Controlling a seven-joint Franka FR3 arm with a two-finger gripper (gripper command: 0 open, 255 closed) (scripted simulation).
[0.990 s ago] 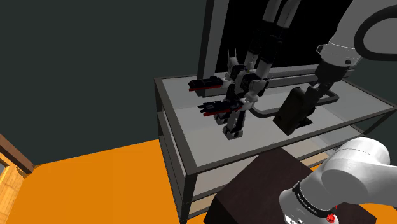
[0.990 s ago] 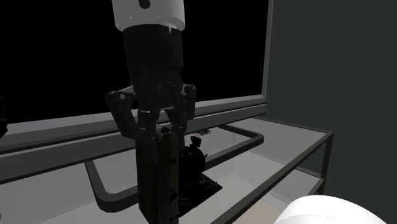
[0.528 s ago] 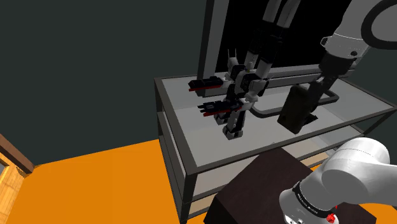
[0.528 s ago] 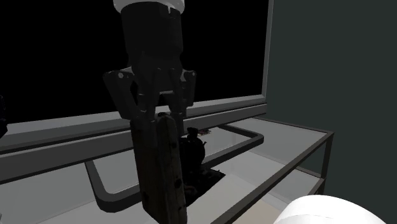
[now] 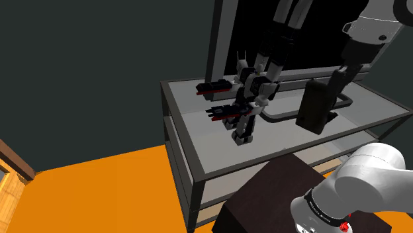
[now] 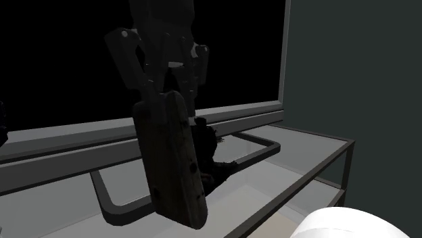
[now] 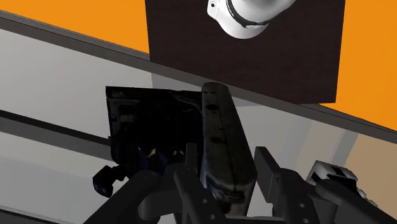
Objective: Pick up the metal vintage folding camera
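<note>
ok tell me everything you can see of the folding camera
The camera is a dark, almost black slab with rounded ends; it is too dark to name a material. A folded-out front with the lens part juts from one side. It hangs nearly upright, a little tilted, apparently clear of the glass tabletop, clasped at its upper end by the gripper.

Home room: glass table point(image 5: 198, 136), orange floor point(image 5: 99, 192)

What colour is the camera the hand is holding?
Black or very dark grey. The camera shows best in the second exterior view.
</note>
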